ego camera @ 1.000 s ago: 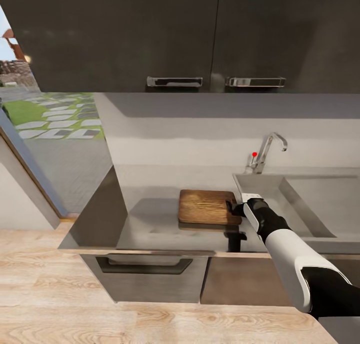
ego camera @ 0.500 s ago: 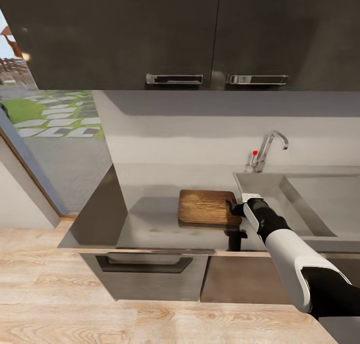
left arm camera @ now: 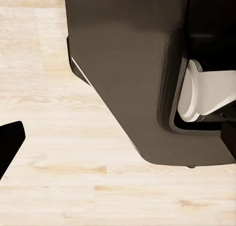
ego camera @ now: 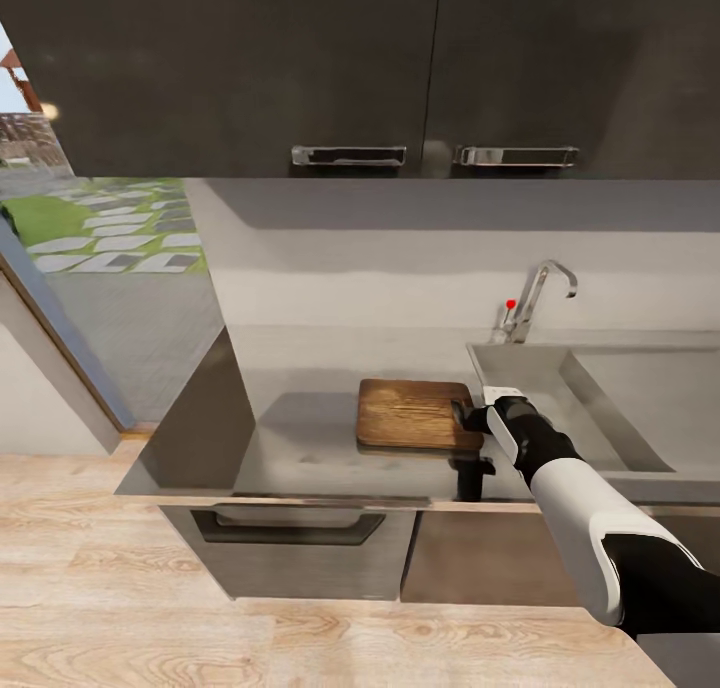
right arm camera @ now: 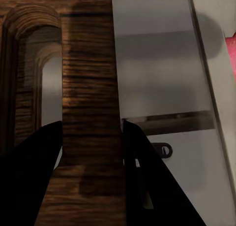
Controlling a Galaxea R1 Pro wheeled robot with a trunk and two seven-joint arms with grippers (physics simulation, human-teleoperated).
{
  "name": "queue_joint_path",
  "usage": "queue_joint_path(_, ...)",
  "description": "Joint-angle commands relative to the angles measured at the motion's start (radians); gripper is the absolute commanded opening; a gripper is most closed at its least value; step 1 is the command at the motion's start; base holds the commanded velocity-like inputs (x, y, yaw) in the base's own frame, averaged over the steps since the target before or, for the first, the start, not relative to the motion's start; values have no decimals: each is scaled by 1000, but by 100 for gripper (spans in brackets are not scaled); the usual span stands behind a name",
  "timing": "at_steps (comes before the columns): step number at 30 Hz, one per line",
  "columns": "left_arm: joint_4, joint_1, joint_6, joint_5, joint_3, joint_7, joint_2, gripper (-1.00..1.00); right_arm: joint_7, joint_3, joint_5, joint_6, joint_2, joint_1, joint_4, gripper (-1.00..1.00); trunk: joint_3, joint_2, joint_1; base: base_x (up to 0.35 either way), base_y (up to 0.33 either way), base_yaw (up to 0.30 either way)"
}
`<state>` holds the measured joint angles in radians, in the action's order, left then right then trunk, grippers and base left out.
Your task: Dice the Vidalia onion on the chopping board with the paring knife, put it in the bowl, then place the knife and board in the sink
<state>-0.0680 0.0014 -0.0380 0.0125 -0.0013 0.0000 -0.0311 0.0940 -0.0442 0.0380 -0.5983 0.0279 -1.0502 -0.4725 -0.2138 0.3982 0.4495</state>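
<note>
The right gripper clamps its 2 black fingers on the brown, grained wooden chopping board's right handle strip, beside the grey steel sink.

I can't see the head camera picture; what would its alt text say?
The right end effector grips the handle end of the chopping board just above the grey countertop, beside the sink and its tap. Dark cabinets hang above.

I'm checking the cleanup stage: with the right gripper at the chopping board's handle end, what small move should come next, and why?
Probably lower the chopping board the last bit onto the countertop. The right gripper has its fingers on both sides of the strip beside the handle slot, and the sink lies just to its right.
</note>
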Motion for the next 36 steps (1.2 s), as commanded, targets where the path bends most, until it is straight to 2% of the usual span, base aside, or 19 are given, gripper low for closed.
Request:
queue_joint_path(1,-1,0,-2,1,0,0,0,100,4,-2,5,-5,0,-1,-2,-100,-2,2,1,0,0,0)
queue_joint_path(25,-1,0,-2,1,0,0,-1,100,4,-2,5,-5,0,-1,-2,-100,-10,2,1,0,0,0)
queue_joint_path(26,-1,0,-2,1,0,0,-1,100,4,-2,5,-5,0,-1,-2,100,-10,2,1,0,0,0)
queue_joint_path(36,-1,0,-2,1,0,0,-1,100,4,-1,5,-5,-1,-1,-2,100,-10,2,1,0,0,0)
